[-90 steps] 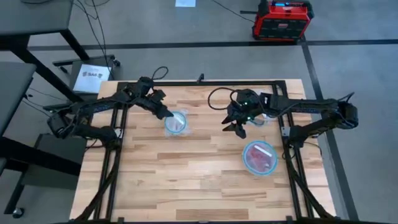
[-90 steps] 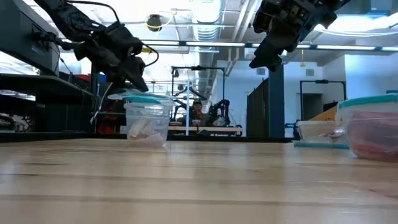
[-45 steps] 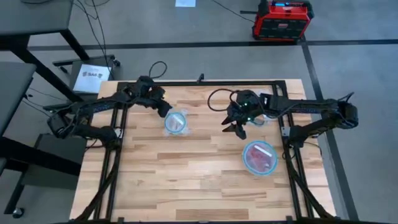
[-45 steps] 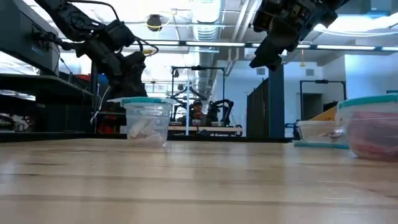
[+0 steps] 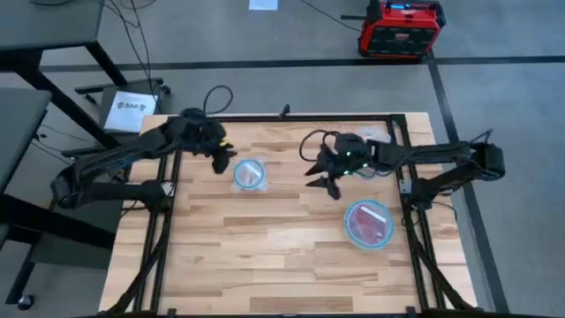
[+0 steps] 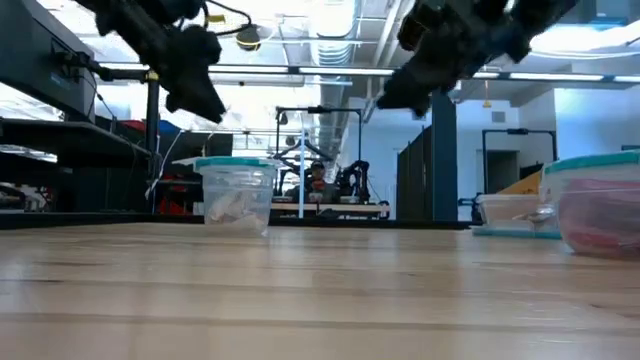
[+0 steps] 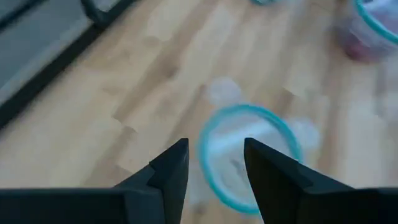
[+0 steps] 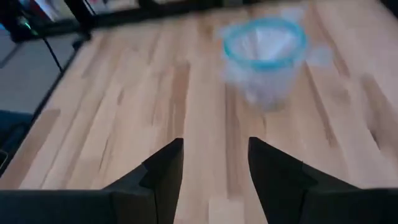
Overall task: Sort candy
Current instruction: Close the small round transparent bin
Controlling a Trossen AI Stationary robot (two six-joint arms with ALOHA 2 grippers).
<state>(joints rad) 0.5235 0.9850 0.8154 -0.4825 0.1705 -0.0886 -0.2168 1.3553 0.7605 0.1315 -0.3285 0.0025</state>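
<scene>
Candy lies in clear blue-rimmed containers. Pale candy (image 6: pixel 232 208) sits in the left container (image 5: pixel 250 174), and red candy (image 5: pixel 369 226) fills the right container (image 5: pixel 385 212) near the table's right edge. My left gripper (image 5: pixel 222 159) hovers open just left of the left container and above its rim, nothing between its fingers (image 7: pixel 168 174). My right gripper (image 5: pixel 328 183) hangs open over bare table between the two containers, also holding nothing; its wrist view looks across at the left container (image 8: pixel 264 46).
A third clear container (image 6: pixel 510 212) stands on the table toward the far right, behind my right arm. The table's dark frame (image 5: pixel 291 117) runs along the far edge. Bare wood (image 5: pixel 265 256) spreads across the near half.
My left gripper has drawn away from the left container's rim, going up and toward the table's left edge. My right gripper has shifted a little toward the table's left edge. The containers have stayed in place.
</scene>
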